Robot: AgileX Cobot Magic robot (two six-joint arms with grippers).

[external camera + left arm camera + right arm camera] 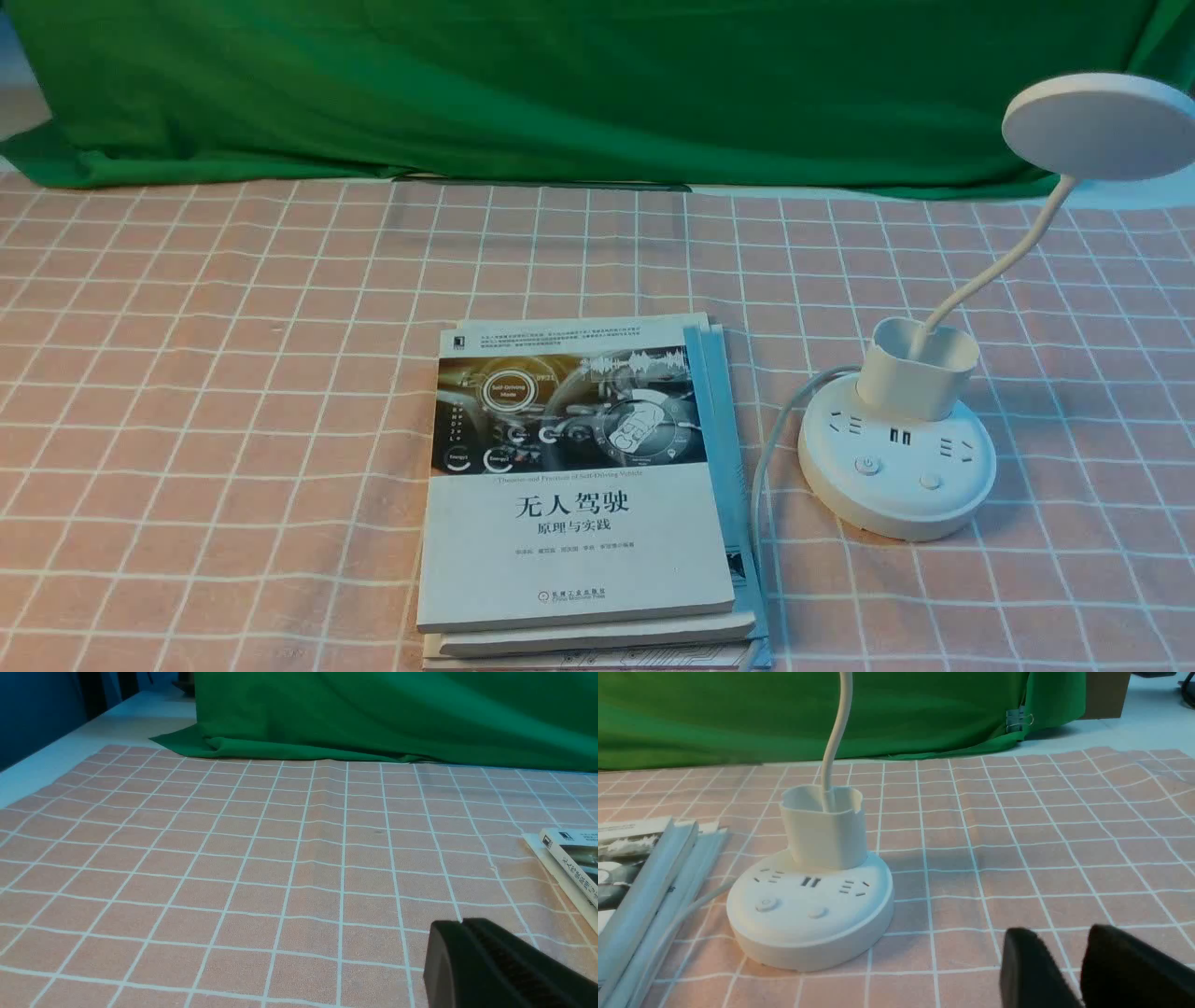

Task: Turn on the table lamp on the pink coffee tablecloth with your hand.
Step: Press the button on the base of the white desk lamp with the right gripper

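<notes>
Pink gridded tablecloth (233, 392) here, green cloth (597, 93) along the far side. Books (574, 485) are stacked near the middle; the table lamp (901, 448) stands right of them (cord between). Right gripper (1050, 961) parted, empty; left gripper (486, 966) closed.

The left hand (460, 924) shows dark, nearly black fingers, smooth and long; the right hand (1057, 933) has matching black fingers with rounded, blurred tips.

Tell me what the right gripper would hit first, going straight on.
Probably the salmon-pink, white-gridded cloth ahead of the right gripper, though its height is unclear.
</notes>
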